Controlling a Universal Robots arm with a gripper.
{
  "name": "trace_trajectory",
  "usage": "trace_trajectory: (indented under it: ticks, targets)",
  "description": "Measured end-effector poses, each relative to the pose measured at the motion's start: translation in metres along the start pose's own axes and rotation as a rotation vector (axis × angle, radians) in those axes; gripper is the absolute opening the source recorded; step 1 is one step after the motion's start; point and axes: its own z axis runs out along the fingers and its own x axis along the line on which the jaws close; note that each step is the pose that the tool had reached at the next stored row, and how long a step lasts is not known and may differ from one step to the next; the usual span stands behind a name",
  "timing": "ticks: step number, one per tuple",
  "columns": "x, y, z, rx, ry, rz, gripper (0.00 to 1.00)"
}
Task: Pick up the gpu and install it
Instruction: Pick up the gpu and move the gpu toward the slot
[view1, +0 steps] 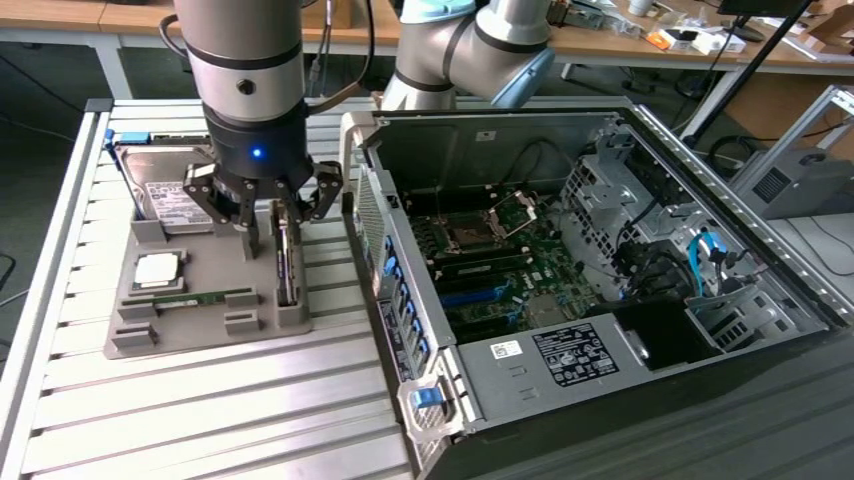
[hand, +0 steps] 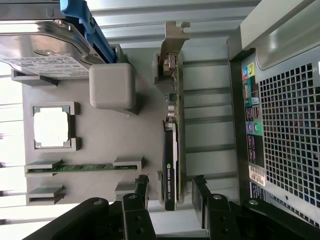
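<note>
The gpu stands edge-on in a slot of the grey holder tray, a thin dark card with a silvery bracket at its far end. In the wrist view the gpu runs lengthwise, its bracket far from the fingers. My gripper hangs right above the card's near half. My gripper is open, one finger on each side of the card's end, with a gap on both sides. Nothing is held.
On the tray also sit a silver hard drive, a square processor and a green memory stick. The open computer case lies close on the exterior view's right, motherboard exposed. Its rear panel stands beside the gpu.
</note>
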Motion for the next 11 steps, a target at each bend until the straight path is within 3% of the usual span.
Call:
trace_trajectory:
  ticks: [11]
  targets:
    - [0.0000, -0.0001, 0.0022, 0.0001, 0.0001, 0.000, 0.48]
